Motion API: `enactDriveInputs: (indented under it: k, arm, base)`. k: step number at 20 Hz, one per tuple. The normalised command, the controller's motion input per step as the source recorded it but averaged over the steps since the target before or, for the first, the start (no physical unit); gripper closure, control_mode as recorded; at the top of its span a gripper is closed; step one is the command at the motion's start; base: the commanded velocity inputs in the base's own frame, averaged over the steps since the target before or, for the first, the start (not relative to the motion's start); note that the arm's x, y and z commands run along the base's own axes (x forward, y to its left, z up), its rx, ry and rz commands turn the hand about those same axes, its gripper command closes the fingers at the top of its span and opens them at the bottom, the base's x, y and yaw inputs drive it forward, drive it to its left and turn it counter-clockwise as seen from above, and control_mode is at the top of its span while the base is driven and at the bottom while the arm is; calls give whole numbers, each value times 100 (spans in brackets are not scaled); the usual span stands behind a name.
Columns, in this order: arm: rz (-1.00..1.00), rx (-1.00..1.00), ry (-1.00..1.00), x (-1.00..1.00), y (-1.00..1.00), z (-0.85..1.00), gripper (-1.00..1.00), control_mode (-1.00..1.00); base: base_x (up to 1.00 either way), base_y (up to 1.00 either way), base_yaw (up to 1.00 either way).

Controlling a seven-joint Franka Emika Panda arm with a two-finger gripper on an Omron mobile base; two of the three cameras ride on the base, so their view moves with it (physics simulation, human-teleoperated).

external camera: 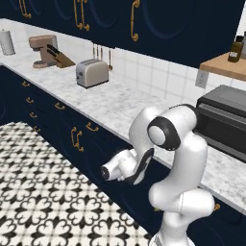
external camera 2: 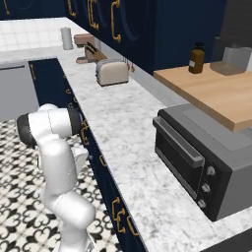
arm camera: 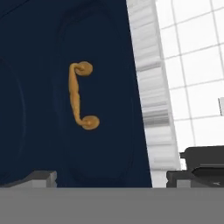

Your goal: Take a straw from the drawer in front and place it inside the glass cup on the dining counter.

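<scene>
In the hand view the navy-blue drawer (arm camera: pixel 109 135) is shut, seen rolled on its side. Its small brass bow handle (arm camera: pixel 81 96) sits a short way ahead of my gripper (arm camera: pixel 116 178), slightly left of centre. The two dark fingertips (arm camera: pixel 40 177) stand far apart at the bottom edge with nothing between them, so the gripper is open. The straw is hidden. The glass cup and the dining counter are out of view. From the base cameras my white arm (external camera: pixel 168 144) folds forward and down toward the cabinet fronts below the worktop.
A marble worktop (external camera: pixel 120 103) carries a toaster (external camera: pixel 91 72), a coffee machine (external camera: pixel 43 50) and a dark microwave (external camera: pixel 223 122). A wooden shelf (external camera 2: pixel 211 91) with a brown bottle (external camera 2: pixel 196 57) hangs above. Patterned floor tiles (external camera: pixel 43 192) lie to the left.
</scene>
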Motion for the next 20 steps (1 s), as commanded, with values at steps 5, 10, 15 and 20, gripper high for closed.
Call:
enactDriveInputs:
  k: [5, 10, 15, 20]
  arm:
    - [-4, -16, -4, 26, 0, -23, -100, -100]
    - [-6, -12, -5, 41, -2, -11, -100, -100]
    - [-1, -5, -1, 61, -8, -23, -100, -100]
    - [0, -1, 0, 65, -15, -26, -100, -100]
  base:
    - [0, 0, 0]
    - [0, 0, 0]
    - [0, 0, 0]
    - [0, 0, 0]
